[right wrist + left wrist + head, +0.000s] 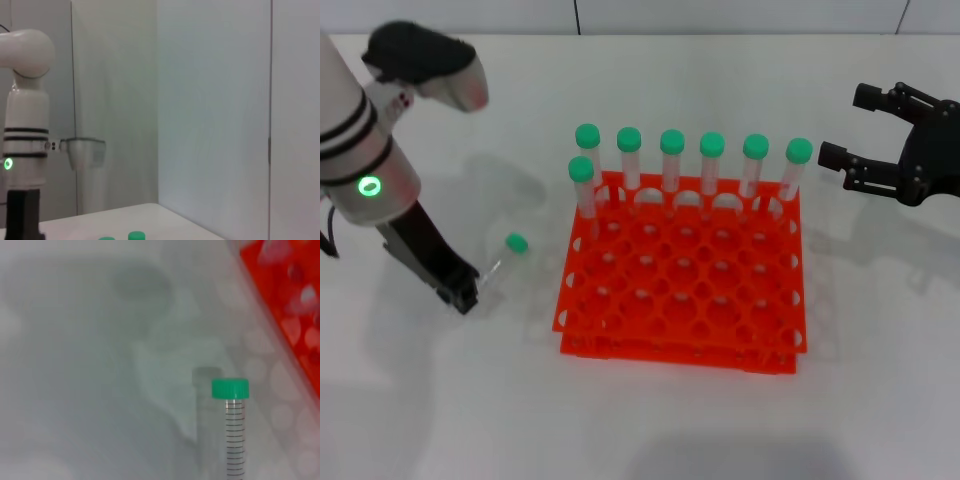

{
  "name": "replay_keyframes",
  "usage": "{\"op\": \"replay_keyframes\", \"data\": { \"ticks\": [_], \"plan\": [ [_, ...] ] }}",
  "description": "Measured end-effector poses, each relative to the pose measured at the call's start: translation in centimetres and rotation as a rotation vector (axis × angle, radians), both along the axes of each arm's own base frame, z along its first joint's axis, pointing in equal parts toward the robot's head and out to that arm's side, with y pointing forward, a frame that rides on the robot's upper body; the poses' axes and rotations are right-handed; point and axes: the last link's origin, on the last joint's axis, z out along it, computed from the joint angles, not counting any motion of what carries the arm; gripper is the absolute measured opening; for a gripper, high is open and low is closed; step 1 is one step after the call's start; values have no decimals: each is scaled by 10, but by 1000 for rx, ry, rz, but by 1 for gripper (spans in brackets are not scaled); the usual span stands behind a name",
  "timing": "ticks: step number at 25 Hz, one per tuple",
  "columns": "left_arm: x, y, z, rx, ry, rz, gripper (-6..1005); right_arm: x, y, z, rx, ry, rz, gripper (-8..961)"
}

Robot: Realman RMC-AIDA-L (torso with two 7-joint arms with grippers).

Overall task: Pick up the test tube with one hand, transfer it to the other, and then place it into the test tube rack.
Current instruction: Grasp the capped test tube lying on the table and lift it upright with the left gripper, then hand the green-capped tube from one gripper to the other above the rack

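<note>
Left arm reaching low, right arm hanging back

The left arm, silver-white with a lit green ring, slants down from the upper left, and its black left gripper sits low at the table — its fingers are closed on the lower end of the loose test tube. The right gripper hovers high at the far right, its black fingers spread wide apart with nothing between them.

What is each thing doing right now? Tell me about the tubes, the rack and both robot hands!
Test tube: capped, off the rack, left gripper at its lower end.
Left gripper: low at the table, beside the rack.
Right gripper: open, empty, raised to the rack's right.
Test tube rack: flat on the table, mostly unfilled.
Seven racked tubes: upright, capped.
</note>
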Motion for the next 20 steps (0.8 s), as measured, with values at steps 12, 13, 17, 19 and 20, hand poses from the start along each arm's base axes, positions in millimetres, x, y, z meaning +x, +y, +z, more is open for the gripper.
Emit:
{"op": "replay_keyframes", "data": {
  "ticks": [12, 13, 17, 19, 20],
  "plan": [
    [45, 10, 65, 275, -124, -241, 182, 0, -2, 4, -14, 15, -5, 869],
    [50, 9, 68, 294, -179, -287, 182, 0, -3, 4, -16, 17, -6, 869],
    [62, 3, 74, 299, -321, -448, 182, 0, -3, 5, -26, 27, -14, 869],
    [64, 1, 75, 297, -365, -501, 182, 0, -3, 5, -34, 33, -13, 869],
    [66, 0, 76, 299, -404, -542, 182, -1, -4, 5, -35, 36, -11, 869]
  ]
}}
